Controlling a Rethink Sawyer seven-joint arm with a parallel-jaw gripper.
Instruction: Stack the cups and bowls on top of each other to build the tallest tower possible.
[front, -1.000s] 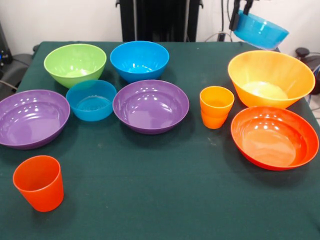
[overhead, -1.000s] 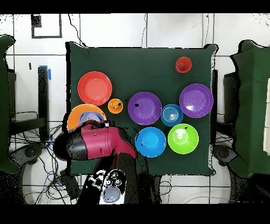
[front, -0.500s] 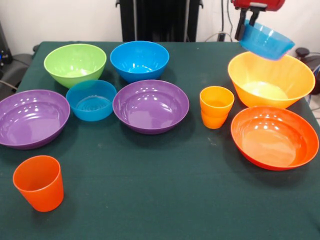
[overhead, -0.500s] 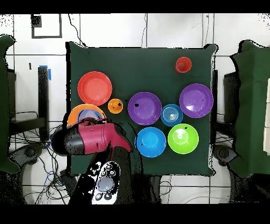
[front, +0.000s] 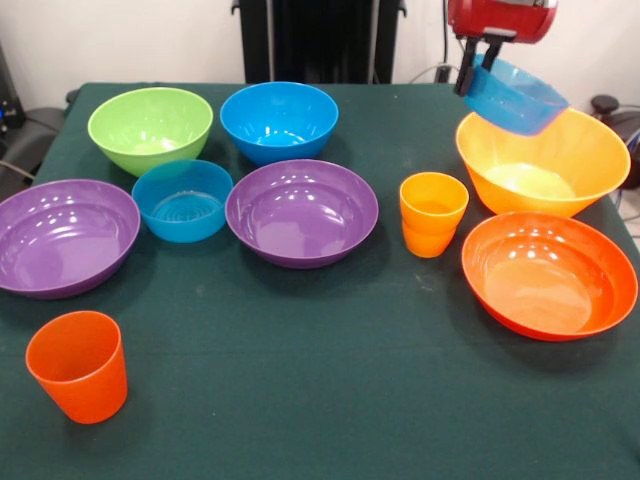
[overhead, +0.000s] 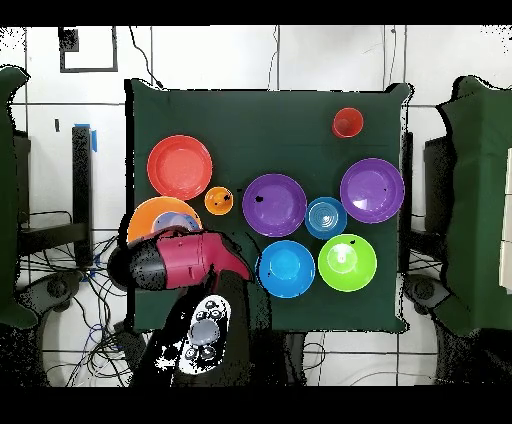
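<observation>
Hanging at the two o'clock corner of the front view, a small translucent blue bowl (front: 515, 96) is held tilted in the air by the pincer (front: 478, 62), whose dark fingers (front: 467, 68) are closed on the bowl's rim. Directly beneath it, the large yellow-orange bowl (front: 545, 160) is seen standing on the green table (front: 300, 400), with the held bowl overlapping its far rim; whether the two touch cannot be told. At five o'clock from that large bowl, the wide red-orange bowl (front: 548, 274) is set just beside it, and the yellow-orange cup (front: 432, 214) is placed upright to its nine o'clock. Toward the centre a purple bowl (front: 302, 212) is found, with the second small translucent blue bowl (front: 183, 200) at its nine o'clock and another purple bowl (front: 62, 236) further on. At the far side, the lime green bowl (front: 150, 129) and the medium blue bowl (front: 279, 121) are placed side by side. The red-orange cup (front: 78, 365) is seen alone at seven o'clock. From overhead, the large yellow-orange bowl is partly covered by the red arm (overhead: 185, 262).
</observation>
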